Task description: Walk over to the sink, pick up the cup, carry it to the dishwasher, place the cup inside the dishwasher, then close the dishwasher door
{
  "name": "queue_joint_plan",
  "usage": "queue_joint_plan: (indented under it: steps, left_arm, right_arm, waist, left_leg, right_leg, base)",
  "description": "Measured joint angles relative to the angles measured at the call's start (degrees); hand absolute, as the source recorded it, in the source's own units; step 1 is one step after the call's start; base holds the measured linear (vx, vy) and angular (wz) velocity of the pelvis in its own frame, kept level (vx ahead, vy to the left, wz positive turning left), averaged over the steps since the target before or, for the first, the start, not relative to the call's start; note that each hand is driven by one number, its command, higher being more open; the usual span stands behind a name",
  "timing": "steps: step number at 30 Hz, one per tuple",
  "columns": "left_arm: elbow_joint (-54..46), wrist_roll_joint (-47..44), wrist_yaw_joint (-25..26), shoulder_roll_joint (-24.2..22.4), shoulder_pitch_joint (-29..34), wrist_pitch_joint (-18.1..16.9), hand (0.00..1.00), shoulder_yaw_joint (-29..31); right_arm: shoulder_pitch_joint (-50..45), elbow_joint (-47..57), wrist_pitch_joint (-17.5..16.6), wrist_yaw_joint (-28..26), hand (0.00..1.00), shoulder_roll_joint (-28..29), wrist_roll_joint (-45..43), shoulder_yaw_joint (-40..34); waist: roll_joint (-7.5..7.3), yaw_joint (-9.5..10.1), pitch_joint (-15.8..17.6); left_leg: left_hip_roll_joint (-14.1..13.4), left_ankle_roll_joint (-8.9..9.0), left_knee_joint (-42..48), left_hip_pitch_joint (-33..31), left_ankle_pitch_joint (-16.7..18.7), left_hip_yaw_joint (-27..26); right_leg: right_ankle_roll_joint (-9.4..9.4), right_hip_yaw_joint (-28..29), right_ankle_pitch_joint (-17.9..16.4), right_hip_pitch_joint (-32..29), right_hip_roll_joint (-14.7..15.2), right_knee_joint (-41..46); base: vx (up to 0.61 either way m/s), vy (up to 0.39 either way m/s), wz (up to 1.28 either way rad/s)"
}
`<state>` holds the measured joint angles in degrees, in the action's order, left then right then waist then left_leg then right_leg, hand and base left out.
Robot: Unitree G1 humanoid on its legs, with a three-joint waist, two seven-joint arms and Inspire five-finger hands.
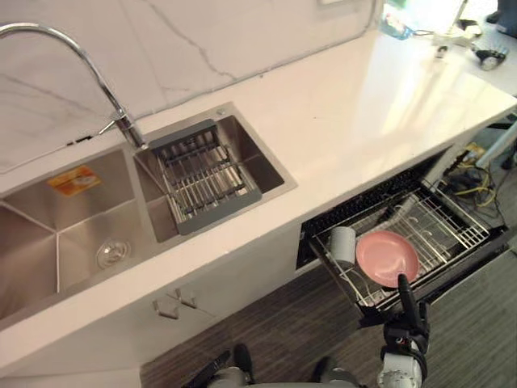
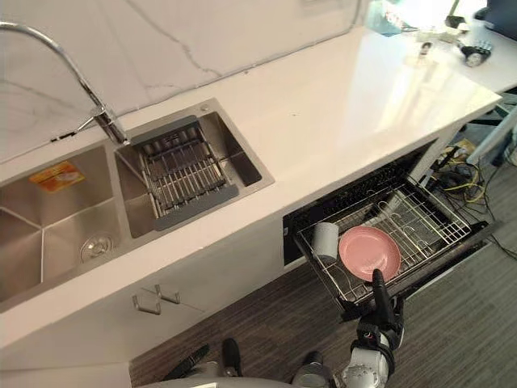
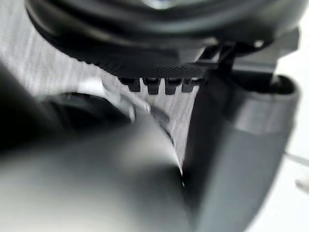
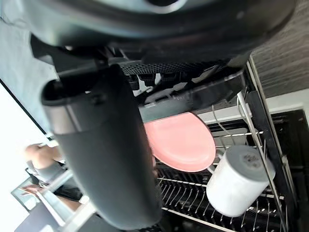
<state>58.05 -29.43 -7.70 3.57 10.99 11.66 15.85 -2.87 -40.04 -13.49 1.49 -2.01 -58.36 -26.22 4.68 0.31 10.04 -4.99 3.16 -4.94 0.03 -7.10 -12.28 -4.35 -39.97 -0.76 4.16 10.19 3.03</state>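
Note:
The white cup (image 1: 343, 245) lies on its side in the pulled-out dishwasher rack (image 1: 452, 226), at the rack's left end beside a pink plate (image 1: 388, 257). Nothing holds the cup; the right wrist view shows it (image 4: 239, 181) apart from my hand, next to the plate (image 4: 181, 140). My right hand (image 1: 408, 311) is at the rack's front edge just below the plate, its fingers straight and pointing toward the rack, holding nothing. The dark bulk of my left hand (image 3: 154, 48) shows close up in the left wrist view, over striped floor.
A white counter (image 1: 363, 121) runs above the dishwasher. To the left is a steel double sink (image 1: 73, 234) with a curved faucet (image 1: 81, 56) and a drain rack (image 1: 202, 174) in its right basin. Loose cables (image 1: 468, 174) lie right of the dishwasher. Dark striped floor (image 1: 291, 331) lies in front.

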Motion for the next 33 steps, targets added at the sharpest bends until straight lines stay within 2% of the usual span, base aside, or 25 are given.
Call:
queue_joint_plan:
  steps: [7, 9, 10, 11, 16, 20, 21, 24, 27, 29, 31, 32, 33]
  left_arm:
    - [0.0, 0.2, -1.6, 0.6, 0.0, -0.3, 1.00, -0.6]
    - [-0.1, 0.2, -2.7, 0.4, 0.0, -0.4, 1.00, -0.4]
    - [-0.1, 0.2, -2.9, 0.3, 0.0, -0.4, 1.00, -0.2]
    - [-0.1, 0.2, -3.7, 0.0, 0.1, -0.4, 1.00, 0.4]
    - [0.1, 0.2, -5.6, 0.0, 0.2, -0.5, 1.00, 1.4]
    - [0.1, 0.1, -7.6, 0.2, 0.1, -0.7, 1.00, 2.0]
    - [0.2, 0.1, -8.1, 0.3, 0.1, -0.9, 1.00, 2.7]
    - [0.1, -0.3, -8.7, 0.6, 0.0, -0.9, 1.00, 2.8]
    - [-0.1, -1.4, -9.3, 0.9, -0.3, 0.6, 1.00, 2.8]
    - [-0.1, -1.5, -9.4, 1.5, -0.3, 0.1, 1.00, 2.8]
    - [-0.6, -1.3, -9.8, 2.2, -0.1, -0.9, 1.00, 2.7]
    - [-2.0, -1.5, -10.3, 2.3, 0.1, -1.6, 1.00, 2.2]
    - [-2.6, -1.7, -10.6, 2.4, 0.2, -1.6, 1.00, 1.8]
  right_arm:
    - [9.4, -7.0, 3.2, 2.4, 1.00, -5.5, 0.1, 0.7]
    - [13.2, -9.0, 3.7, 3.4, 1.00, -7.9, 0.1, 0.7]
    - [14.0, -9.0, 4.0, 3.4, 1.00, -8.5, 0.0, 0.8]
    - [16.1, -9.0, 4.9, 3.3, 1.00, -9.8, -0.4, 1.4]
    - [22.4, -9.0, 6.5, -0.6, 1.00, -11.8, -1.0, 2.1]
    - [26.1, -8.8, 6.1, -5.0, 1.00, -12.7, -1.3, 4.2]
    - [25.2, -7.5, 5.7, -8.7, 1.00, -12.4, -1.3, 5.5]
    - [21.7, -2.2, 5.9, -9.4, 1.00, -12.5, -0.3, 10.9]
    - [15.2, 2.4, 7.0, -11.1, 1.00, -11.7, 6.0, 14.4]
    - [10.5, 1.5, 7.3, -11.8, 1.00, -10.1, 11.4, 16.5]
    - [5.3, -2.2, 7.8, -11.5, 1.00, -7.2, 15.5, 17.7]
    - [0.8, -5.2, 7.8, -11.1, 1.00, -5.1, 18.7, 17.7]
    - [-0.7, -6.6, 7.8, -10.9, 1.00, -4.4, 20.4, 17.6]
  waist:
    - [0.29, 1.14, 0.2]
    - [1.51, 3.28, 0.8]
    - [1.91, 3.72, 1.0]
    - [2.99, 4.13, 1.6]
    - [5.10, 5.28, 4.2]
    - [4.80, 6.09, 5.4]
    - [4.43, 6.04, 5.7]
    - [4.20, 5.74, 6.4]
    - [3.07, 5.74, 6.9]
    - [1.54, 5.73, 6.9]
    - [-0.77, 5.48, 6.6]
    - [-2.68, 4.72, 6.5]
    - [-3.43, 4.38, 6.4]
  left_leg:
    - [1.9, 0.00, 0.1, -1.3, -2.1, 3.3]
    - [2.0, -0.12, 0.4, -1.9, -2.7, 5.0]
    - [2.0, -0.10, 0.6, -2.3, -2.7, 5.5]
    - [2.0, -0.08, 1.4, -3.6, -2.8, 6.6]
    - [2.3, 0.11, 2.3, -6.6, -2.9, 8.1]
    - [2.4, -0.93, 0.8, -7.5, -4.1, 8.5]
    - [2.6, -1.11, 0.1, -7.5, -4.4, 8.2]
    - [2.6, -1.08, 0.0, -7.3, -4.0, 7.3]
    - [2.7, -1.18, 0.1, -6.4, -3.4, 6.8]
    - [3.3, -1.22, 0.2, -5.7, -2.6, 6.7]
    - [4.1, -1.48, 0.5, -4.7, -1.8, 5.3]
    - [5.4, -1.38, 0.5, -3.4, -0.8, 6.0]
    - [5.7, -1.68, 0.5, -3.0, -0.8, 6.5]
  right_leg:
    - [-0.72, -3.6, -0.3, 0.8, 1.9, 1.3]
    - [-0.82, -4.9, -2.2, 0.3, 2.8, 3.6]
    - [-0.48, -5.2, -2.7, -0.1, 3.0, 4.4]
    - [-0.27, -5.7, -3.1, -1.2, 3.5, 6.0]
    - [-0.25, -5.9, -4.5, -4.8, 5.5, 11.4]
    - [0.22, -5.6, -6.7, -7.9, 7.5, 16.4]
    - [0.39, -5.1, -7.6, -9.0, 8.2, 18.1]
    - [0.56, -4.4, -8.5, -9.4, 8.4, 18.9]
    - [0.46, -3.7, -9.9, -8.9, 8.5, 19.4]
    - [-0.69, -3.7, -10.8, -8.3, 9.3, 20.3]
    - [-2.58, -4.2, -11.8, -6.9, 10.8, 21.4]
    - [-3.16, 1.2, -11.4, -7.6, 12.7, 27.3]
    - [-3.34, 4.4, -11.1, -8.4, 13.0, 29.2]
  base:
    - [-0.02, 0.038, 0.30]
    - [-0.13, 0.042, 0.33]
    - [-0.15, 0.037, 0.28]
    - [-0.12, 0.026, 0.22]
    - [-0.13, 0.016, 0.13]
    - [-0.05, -0.071, 0.05]
    - [-0.03, -0.116, -0.08]
    - [-0.01, -0.075, -0.10]
    - [0.04, -0.073, -0.02]
    - [0.14, -0.080, 0.10]
    - [0.18, -0.044, 0.27]
    - [0.18, 0.007, 0.46]
    - [0.26, 0.031, 0.59]
